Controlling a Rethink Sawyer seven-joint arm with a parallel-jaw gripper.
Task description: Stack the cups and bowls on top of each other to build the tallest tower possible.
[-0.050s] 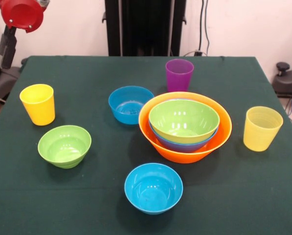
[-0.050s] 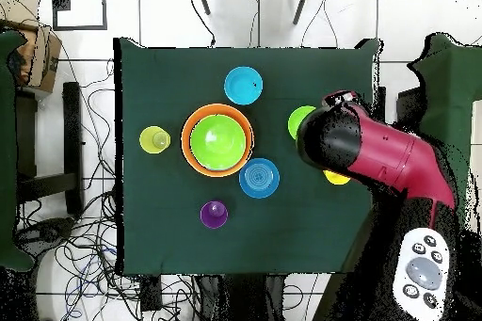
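On the green table, taken from left to right in the front view, an opaque yellow cup is seen upright near the left edge, with a small green bowl just in front of it, then one small blue bowl further back and another small blue bowl nearest the camera. Right of centre the orange bowl is found holding a large blue bowl and, nested inside that, a medium green bowl; a purple cup is set just behind this stack and a ribbed pale yellow cup stands apart at the right. The red and black arm is seen in the overhead view raised over the table's side, above the small green bowl and opaque yellow cup, and how far its hand is open cannot be told, though nothing is held.
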